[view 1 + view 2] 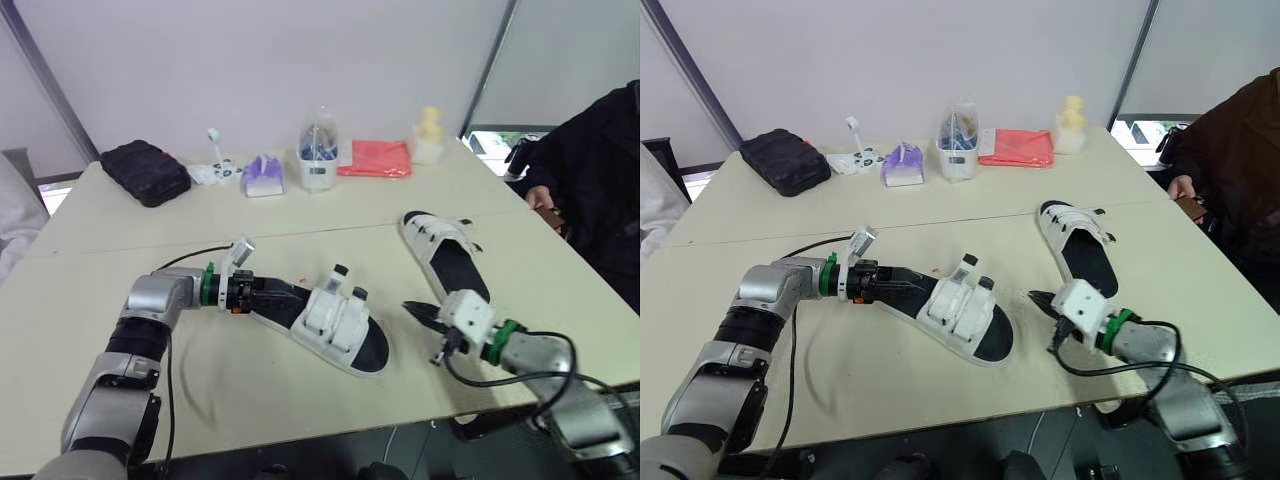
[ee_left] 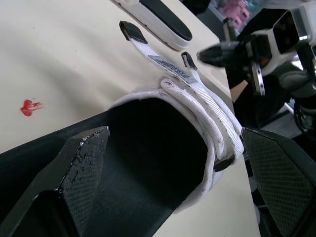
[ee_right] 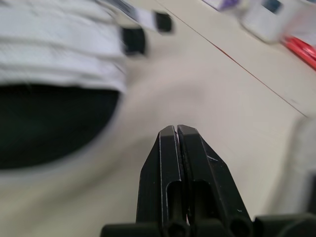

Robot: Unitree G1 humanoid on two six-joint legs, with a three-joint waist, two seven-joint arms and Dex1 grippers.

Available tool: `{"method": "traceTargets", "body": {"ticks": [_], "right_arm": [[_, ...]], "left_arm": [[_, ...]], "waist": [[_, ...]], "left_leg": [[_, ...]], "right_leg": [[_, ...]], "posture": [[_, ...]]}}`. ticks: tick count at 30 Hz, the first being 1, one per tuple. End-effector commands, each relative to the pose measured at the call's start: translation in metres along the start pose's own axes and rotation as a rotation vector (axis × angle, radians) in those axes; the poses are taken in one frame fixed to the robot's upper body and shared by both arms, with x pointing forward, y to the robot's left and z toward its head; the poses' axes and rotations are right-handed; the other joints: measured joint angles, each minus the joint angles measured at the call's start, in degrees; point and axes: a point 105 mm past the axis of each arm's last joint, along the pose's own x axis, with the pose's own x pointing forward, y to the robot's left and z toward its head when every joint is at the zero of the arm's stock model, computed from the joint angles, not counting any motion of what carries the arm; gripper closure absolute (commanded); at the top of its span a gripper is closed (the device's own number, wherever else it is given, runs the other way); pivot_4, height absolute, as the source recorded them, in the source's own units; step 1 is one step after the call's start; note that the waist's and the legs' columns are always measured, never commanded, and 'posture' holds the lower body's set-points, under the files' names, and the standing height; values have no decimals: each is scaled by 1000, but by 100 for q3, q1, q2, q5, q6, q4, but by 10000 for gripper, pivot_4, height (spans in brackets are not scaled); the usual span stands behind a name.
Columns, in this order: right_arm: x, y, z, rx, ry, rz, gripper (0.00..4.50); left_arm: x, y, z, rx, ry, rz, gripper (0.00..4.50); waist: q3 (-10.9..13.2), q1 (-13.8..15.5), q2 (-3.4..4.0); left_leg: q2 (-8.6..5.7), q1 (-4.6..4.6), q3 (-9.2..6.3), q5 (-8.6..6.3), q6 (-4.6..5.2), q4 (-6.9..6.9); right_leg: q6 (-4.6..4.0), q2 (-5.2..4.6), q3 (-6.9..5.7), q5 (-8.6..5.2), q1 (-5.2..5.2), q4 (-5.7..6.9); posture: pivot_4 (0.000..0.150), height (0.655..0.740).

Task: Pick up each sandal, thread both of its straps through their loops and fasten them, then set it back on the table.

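Near the front edge of the tabletop (image 1: 90,235), about mid-width: near sandal (image 1: 335,325) lies flat, toe toward the right front corner. Left tool (image 1: 295,298) reaches in low from the heel end, fingers (image 2: 84,163) spread wide to either side of the black footbed. Can't tell if the pads press on it. Likely set there to pin or lift the heel.

Both straps (image 2: 170,66) run over the upper, black tips free. They look unfastened.

Right tool (image 1: 412,308) is closed on nothing, hovering just off the toe and pointing at the strap side, probably staged to pinch a tip.

Second sandal (image 1: 445,255) lies toward the right edge, close to the right arm. A seated person (image 1: 590,180) is beyond that edge.

Along the far edge, well clear: black pouch (image 1: 145,172), white tub (image 1: 318,165), red cloth (image 1: 375,158).
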Motion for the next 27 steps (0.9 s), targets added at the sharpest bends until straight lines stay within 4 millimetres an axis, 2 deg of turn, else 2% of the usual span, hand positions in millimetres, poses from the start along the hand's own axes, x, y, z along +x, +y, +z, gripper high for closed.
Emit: {"method": "traceTargets", "body": {"ticks": [1,7,13,16,20,25,27], "right_arm": [[-18,-10,11,-36,-7,-39,45000],[-31,-12,8,-25,31,-92,45000],[-28,-6,8,-9,27,-104,45000],[-28,-4,9,-2,25,-111,45000],[-27,3,9,13,26,-112,45000],[-24,6,9,25,24,-105,45000],[-23,7,9,28,23,-105,45000]], "left_arm": [[2,-10,11,23,3,-62,423],[22,-17,7,-16,47,-162,423],[53,-21,-3,-31,132,-253,423],[62,-21,-8,-30,151,-268,423],[68,-16,-1,-55,96,-237,17587],[69,-15,6,-69,27,-216,42888],[69,-17,12,-67,-9,-208,44652]], "waist": [[2,-2,2],[8,-3,-4],[10,2,-8],[11,-15,-8],[11,-1,-8],[11,-4,-8],[11,-3,-8]], "left_leg": [[0,1,0,0,0,0],[0,2,4,0,1,8],[-5,0,3,-1,2,28],[-5,0,4,-1,2,30],[-5,0,4,-1,3,32],[-7,-1,4,-4,8,53],[-7,-1,4,-4,9,55]], "right_leg": [[0,0,0,0,1,1],[0,-2,0,1,4,5],[1,-4,-2,1,12,7],[1,-3,-1,1,12,7],[2,-3,-1,1,12,10],[8,-4,-1,4,19,13],[9,-4,-1,5,20,14]], "posture": [[1500,7400],[1500,7400],[1500,7400],[1500,7400],[1500,7400],[1500,7400],[1500,7400]]}}
